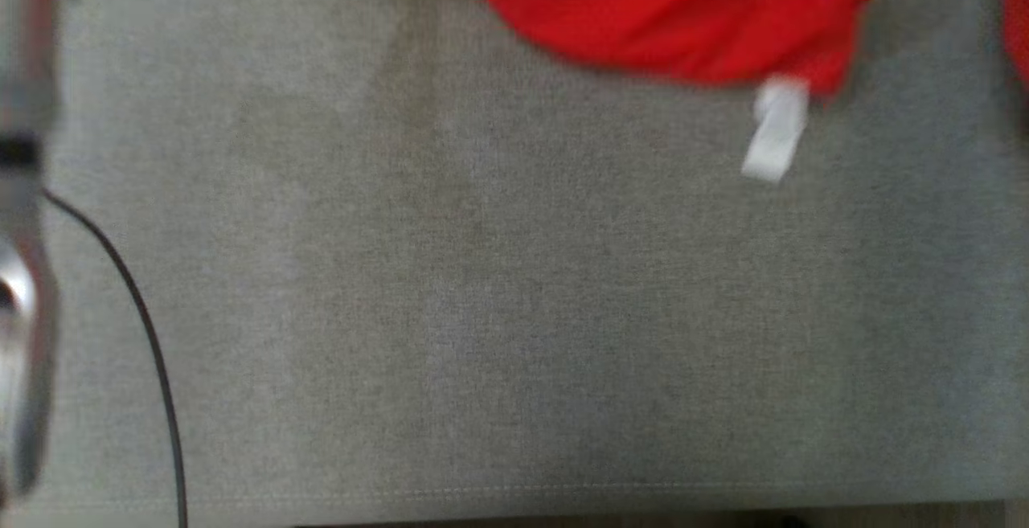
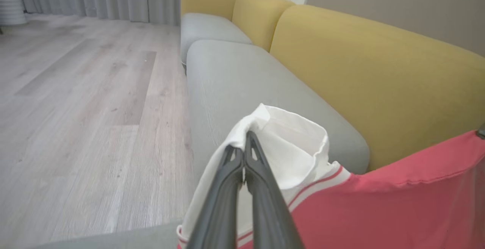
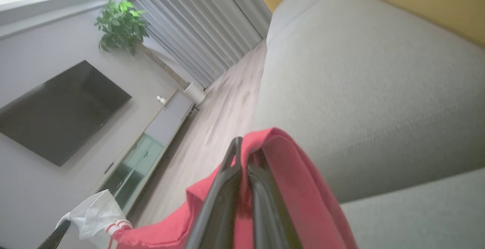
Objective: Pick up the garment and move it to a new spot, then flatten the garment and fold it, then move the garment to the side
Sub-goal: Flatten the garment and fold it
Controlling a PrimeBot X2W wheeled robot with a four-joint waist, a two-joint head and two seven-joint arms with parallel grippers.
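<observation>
Red in one grip, white in the other. Right gripper [image 3: 246, 151]: pinched tight on a fold of the red garment [image 3: 295, 188]. Left gripper [image 2: 242, 147]: pinched tight on the garment's white sleeve [image 2: 295, 154], above the grey seat cushion [image 2: 242, 78]. Between the two grips, cloth drawn out in one long line, roughly along the seat cushion's length and seemingly clear of its surface.

From the head camera, red bulk over the seat cushion's far part, with a white tag [image 1: 776, 130] dangling from its lower edge and bare grey all the way to the seat cushion's front edge.

Likely next: lower both ends together onto that bare stretch, long axis parallel to the front edge. Neither arm nearer, with one end of the cloth in each.
</observation>
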